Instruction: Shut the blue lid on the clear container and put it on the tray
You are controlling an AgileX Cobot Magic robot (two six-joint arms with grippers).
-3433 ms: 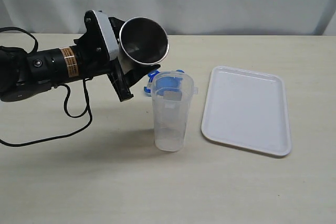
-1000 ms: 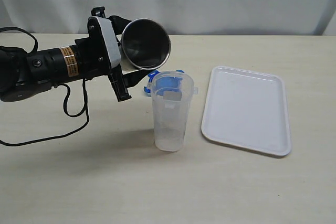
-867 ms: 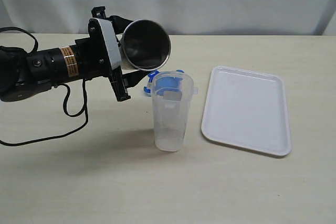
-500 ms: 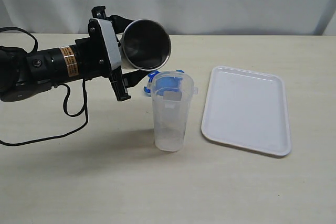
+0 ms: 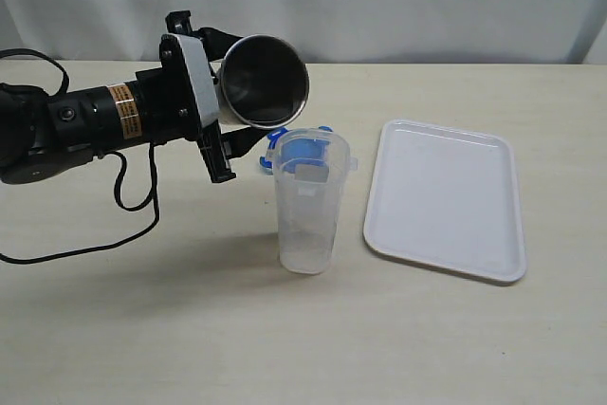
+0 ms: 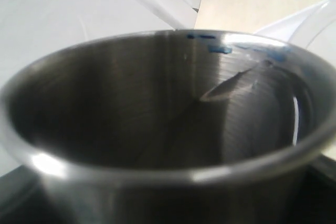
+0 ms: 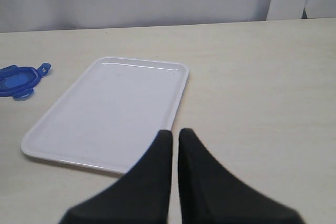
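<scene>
Standing upright on the beige table, the clear container is open at the top and sits just left of the tray, a narrow gap between them. The blue lid lies on the table behind the container, on its far side. Most of it shows only as a blue shape through the translucent walls, with a flap or two poking out past the rim, so I cannot tell whether it touches the container. In the right wrist view the lid is cut off by the picture's edge and lies apart from the tray; the container is out of that view.

The left gripper hangs above and left of the container, its jaws clamped on the sides of a steel cup tipped on its side, mouth facing the near right. The cup's rim is close above the container's rim; whether they touch is unclear. The left wrist view is filled by the blurred inside of the cup, with faint blue glints on its wall, and its dark fingers show at the lower corners.

The right gripper appears only in its own wrist view, poised near the tray's near edge, its jaws pressed almost together with a thin slit between them and nothing held.
</scene>
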